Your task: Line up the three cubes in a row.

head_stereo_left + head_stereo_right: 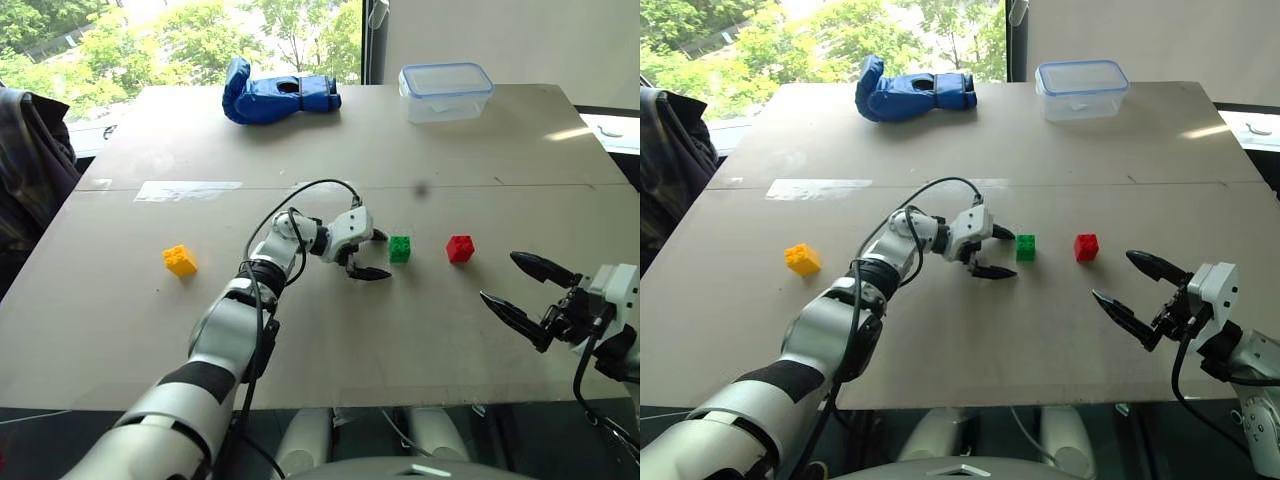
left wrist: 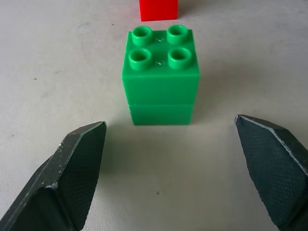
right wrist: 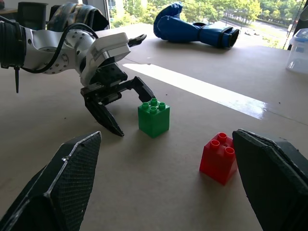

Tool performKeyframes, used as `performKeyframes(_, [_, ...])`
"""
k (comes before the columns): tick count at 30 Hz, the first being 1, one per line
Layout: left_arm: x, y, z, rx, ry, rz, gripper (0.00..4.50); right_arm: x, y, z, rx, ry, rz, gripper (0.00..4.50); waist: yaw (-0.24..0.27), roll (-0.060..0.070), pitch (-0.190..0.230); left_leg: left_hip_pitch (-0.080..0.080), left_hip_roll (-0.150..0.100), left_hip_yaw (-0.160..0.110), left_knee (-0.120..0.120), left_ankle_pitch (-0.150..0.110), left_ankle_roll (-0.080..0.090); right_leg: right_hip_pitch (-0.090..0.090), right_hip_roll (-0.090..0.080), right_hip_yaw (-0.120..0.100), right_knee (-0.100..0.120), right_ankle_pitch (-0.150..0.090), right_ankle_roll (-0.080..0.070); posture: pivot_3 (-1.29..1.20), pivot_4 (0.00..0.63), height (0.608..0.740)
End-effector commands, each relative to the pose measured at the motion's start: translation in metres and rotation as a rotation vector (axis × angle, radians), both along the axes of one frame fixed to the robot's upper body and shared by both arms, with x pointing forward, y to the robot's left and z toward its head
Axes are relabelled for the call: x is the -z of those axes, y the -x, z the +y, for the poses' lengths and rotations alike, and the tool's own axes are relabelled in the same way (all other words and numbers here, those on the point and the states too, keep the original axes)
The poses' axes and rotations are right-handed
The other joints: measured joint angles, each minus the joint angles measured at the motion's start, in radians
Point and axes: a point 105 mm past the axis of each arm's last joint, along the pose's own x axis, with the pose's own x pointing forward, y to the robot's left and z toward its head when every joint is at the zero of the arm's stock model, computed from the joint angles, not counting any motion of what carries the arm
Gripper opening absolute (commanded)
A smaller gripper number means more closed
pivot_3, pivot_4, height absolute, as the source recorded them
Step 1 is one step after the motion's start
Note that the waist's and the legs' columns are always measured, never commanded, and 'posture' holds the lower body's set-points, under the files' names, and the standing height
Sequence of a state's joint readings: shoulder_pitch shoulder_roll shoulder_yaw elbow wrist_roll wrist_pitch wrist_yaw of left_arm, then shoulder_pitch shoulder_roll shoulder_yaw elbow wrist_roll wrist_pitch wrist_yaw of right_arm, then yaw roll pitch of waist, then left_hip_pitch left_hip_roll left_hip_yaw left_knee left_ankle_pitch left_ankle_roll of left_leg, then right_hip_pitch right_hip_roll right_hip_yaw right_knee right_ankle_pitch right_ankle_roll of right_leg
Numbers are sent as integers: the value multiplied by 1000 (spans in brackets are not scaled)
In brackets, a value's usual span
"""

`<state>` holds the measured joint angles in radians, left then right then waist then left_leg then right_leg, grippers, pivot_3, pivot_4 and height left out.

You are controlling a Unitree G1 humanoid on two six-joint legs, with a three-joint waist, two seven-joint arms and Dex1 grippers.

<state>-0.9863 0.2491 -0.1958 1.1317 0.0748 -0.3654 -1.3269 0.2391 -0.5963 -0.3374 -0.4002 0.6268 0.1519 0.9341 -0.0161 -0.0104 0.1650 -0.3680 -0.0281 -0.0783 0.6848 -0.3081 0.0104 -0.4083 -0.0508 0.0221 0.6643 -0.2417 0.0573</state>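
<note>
Left eye view is showing the table (image 1: 330,340) with the three cubes sitting on its nearer panel. The yellow cube (image 1: 180,260) is lying well off to the robot's left, apart from the other two. The green cube (image 1: 400,248) and the red cube (image 1: 460,248) are standing near each other toward the right, not touching, with a gap of bare table between them, the three falling roughly along one line across the table.

The left gripper (image 1: 366,254) is reaching across toward the right and is hanging just beside the green cube, on the cube's left. Its two black fingers are spreading wide and are gripping nothing; in the left wrist view the fingers (image 2: 77,173) are flanking the green cube (image 2: 160,77) from a little way back, with clear table between each tip and the brick (the red cube (image 2: 158,9) is peeking in just beyond it). The green cube is standing upright, studs up.

The right gripper (image 1: 530,290) is hovering off the near right part of the table, its fingers also standing wide apart and empty, pointing toward the red cube from a distance. The right wrist view is showing both bricks resting flat on the table ahead of it.

At the far edge, a blue glove (image 1: 275,95) is lying to the left and a clear lidded box (image 1: 445,92) is sitting to the right.
</note>
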Motion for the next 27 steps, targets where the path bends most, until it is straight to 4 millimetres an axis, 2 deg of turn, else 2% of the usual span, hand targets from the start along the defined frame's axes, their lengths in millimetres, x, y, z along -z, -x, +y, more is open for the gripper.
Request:
performKeyframes(1, [-37, -2, 19, 8, 59, -90, 4400, -7, 0, 5, -38, 14, -24, 4500, -4, 0, 0, 0, 0, 0, 0, 0, 0, 0, 0, 0, 0, 0, 0, 0, 150, 740])
performKeyframes(5, [-77, 4, 34, -78, 203, -151, 4400, -11, -1, 12, -76, 7, -29, 4500, 0, 0, 0, 0, 3, 0, 0, 0, 0, 0, 0, 0, 0, 0, 0, 0, 150, 740])
performKeyframes(8, [-106, 16, 58, -289, 341, -205, 4400, -17, -3, 22, -127, -1, -40, 4500, -3, 1, 0, 0, 4, -1, 0, 0, 0, 0, -1, 0, -1, 0, 0, 0, 150, 740])
performKeyframes(11, [-117, 30, 86, -515, 409, -227, 4400, -25, -8, 29, -163, -21, -58, 4500, -8, 2, 0, 0, 7, 0, 0, 0, -1, -2, 0, 2, -1, 0, 0, 0, 150, 740])
performKeyframes(13, [-123, 42, 111, -705, 506, -231, 4400, -29, -13, 37, -208, -40, -64, 4500, -3, 2, 0, 0, 7, 0, 0, 0, -1, -1, -1, 2, 0, 0, 0, 0, 150, 740])
performKeyframes(15, [-120, 57, 137, -882, 529, -265, 4400, -31, -20, 48, -268, -55, -68, 4500, -4, 2, 0, 1, 7, 0, 0, 0, -1, -1, -1, 2, 0, 0, 0, 0, 150, 740])
performKeyframes(19, [-112, 85, 164, -1104, 517, -317, 4400, -35, -32, 63, -362, -72, -73, 4500, 3, 1, 0, 2, 7, 0, 0, 0, -1, 0, -1, 2, 0, 0, 0, 0, 150, 740])
performKeyframes(21, [-102, 98, 174, -1211, 499, -320, 4400, -37, -38, 69, -404, -75, -77, 4500, 14, 1, 0, 2, 6, -1, 0, 0, -1, 1, -2, 1, -1, 0, 0, 0, 150, 740])
performKeyframes(25, [-78, 123, 215, -1617, 509, -374, 4400, -39, -50, 82, -479, -77, -88, 4500, 16, 1, 0, 3, 5, 0, 0, 1, -2, 2, -3, 1, -3, 0, 0, 0, 150, 740])
performKeyframes(27, [-64, 134, 225, -1743, 493, -380, 4400, -40, -53, 86, -509, -78, -86, 4500, 18, 0, 0, 4, 5, -1, -1, 0, -1, 3, -3, 1, -3, 0, -1, 0, 150, 740])
